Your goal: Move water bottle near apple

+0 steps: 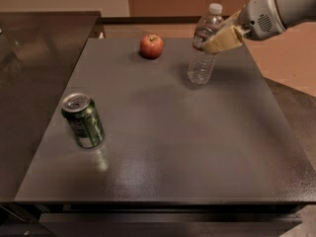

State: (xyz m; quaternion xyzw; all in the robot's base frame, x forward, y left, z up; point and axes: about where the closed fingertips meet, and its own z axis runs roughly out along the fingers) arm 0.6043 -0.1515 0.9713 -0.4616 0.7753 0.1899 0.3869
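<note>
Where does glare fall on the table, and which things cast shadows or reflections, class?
Camera view: soft glare on the near middle of the table; a pale reflection runs toward the camera from the green can; faint shadows sit at the bases of the apple and the water bottle, which the tool grips at upper right.

The arm is cased in smooth, pale grey shells, rounded like a thick tube, with a darker seam where two sections meet. Its wrist housing carries a small round patch of fine dots. From it extends the gripper (206, 42), at the upper right over the table's far edge, its flat cream-tan fingers (223, 38) clamped on the water bottle (200, 66).
</note>
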